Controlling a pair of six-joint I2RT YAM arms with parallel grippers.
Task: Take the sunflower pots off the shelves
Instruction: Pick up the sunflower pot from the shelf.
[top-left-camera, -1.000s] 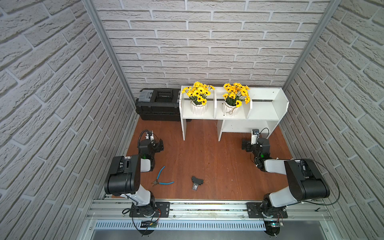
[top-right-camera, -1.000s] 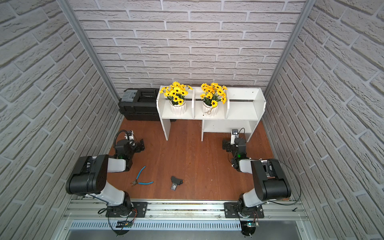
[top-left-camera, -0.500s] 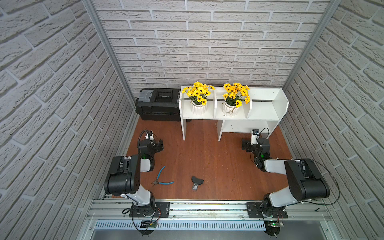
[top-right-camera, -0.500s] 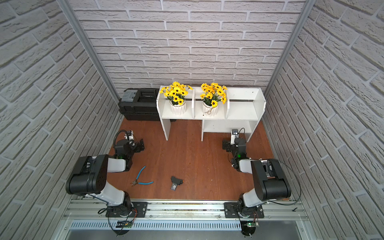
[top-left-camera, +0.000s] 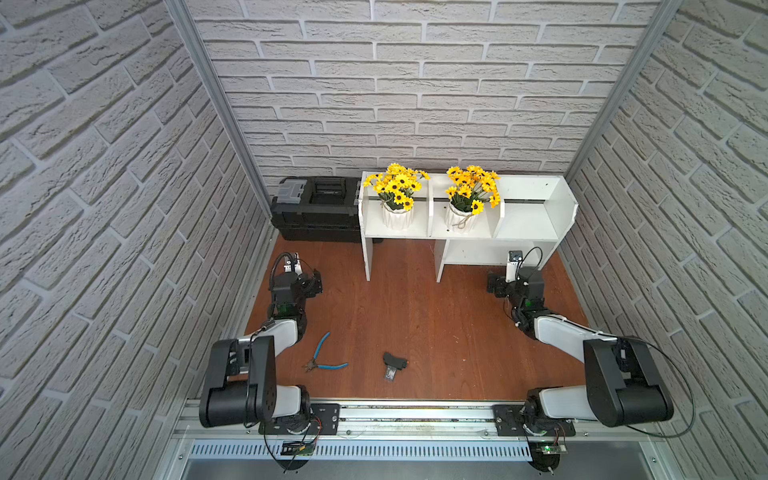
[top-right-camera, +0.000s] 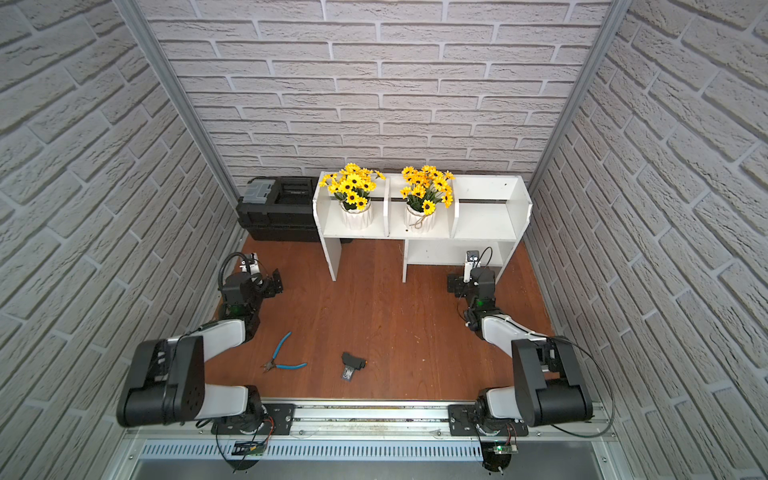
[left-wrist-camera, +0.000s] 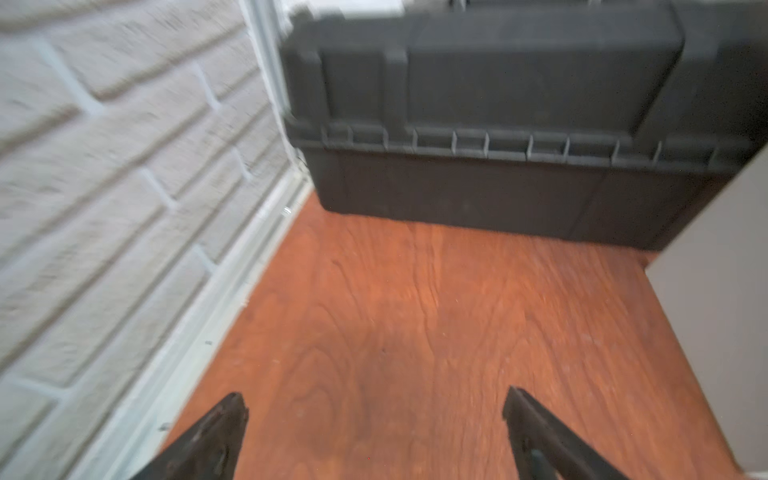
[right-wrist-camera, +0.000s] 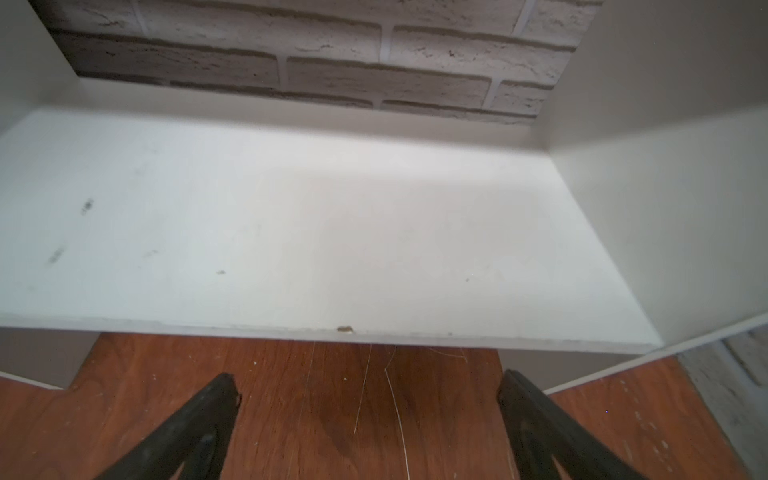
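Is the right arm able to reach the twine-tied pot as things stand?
Likely yes: the twine-tied pot stands on open-fronted shelves, nothing before it; the open right gripper sits lower and must rise.

Brown wooden tabletop (top-left-camera: 415, 324), bearing white shelves (top-left-camera: 536, 216) at the rear, a black toolbox (top-left-camera: 320, 208) just beside them, blue-handled pliers (top-left-camera: 324, 357) and a small black object (top-left-camera: 394, 363) nearer the front; on the shelves, ribbed pot (top-left-camera: 397, 217) in the compartment nearest the toolbox; twine-tied pot (top-left-camera: 462, 220) in the middle compartment.
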